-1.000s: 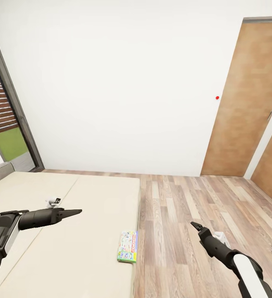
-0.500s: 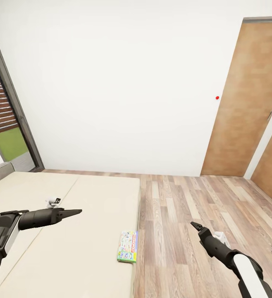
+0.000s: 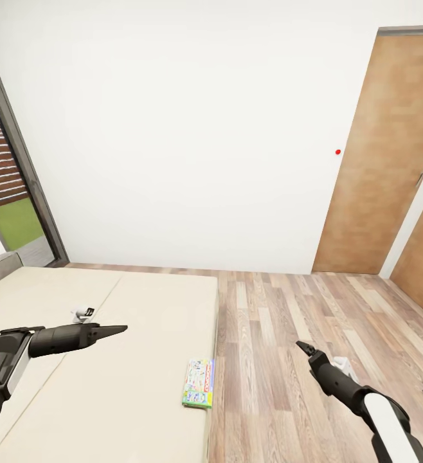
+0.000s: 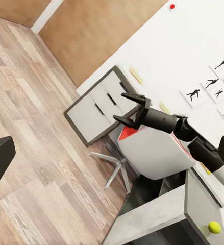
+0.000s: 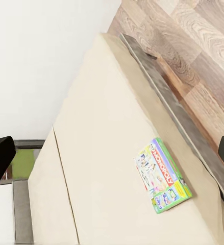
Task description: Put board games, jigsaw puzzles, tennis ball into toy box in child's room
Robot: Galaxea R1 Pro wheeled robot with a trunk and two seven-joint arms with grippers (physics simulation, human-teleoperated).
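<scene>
A white-green board game [image 3: 198,383] with a red logo lies flat on the beige bed [image 3: 141,308], close to the mattress edge nearest the floor; the right wrist view looks down on the same board game [image 5: 163,176]. My left gripper [image 3: 118,330] hovers over the bed, left of the box, open and holding nothing. My right gripper [image 3: 301,348] hangs over the wooden floor to the right of the box, open and holding nothing. Across the room, the left wrist view catches the tennis ball [image 4: 214,227] on the table [image 4: 157,214].
Two wooden doors [image 3: 391,154] stand at the right and a dark-framed window [image 3: 6,193] at the left. Bare wood floor [image 3: 276,321] runs between bed and doors. A white-red chair [image 4: 147,153] and white drawers [image 4: 99,109] stand by the table.
My right arm has shifted very slightly; the left arm, the board game and the camera have stayed put.
</scene>
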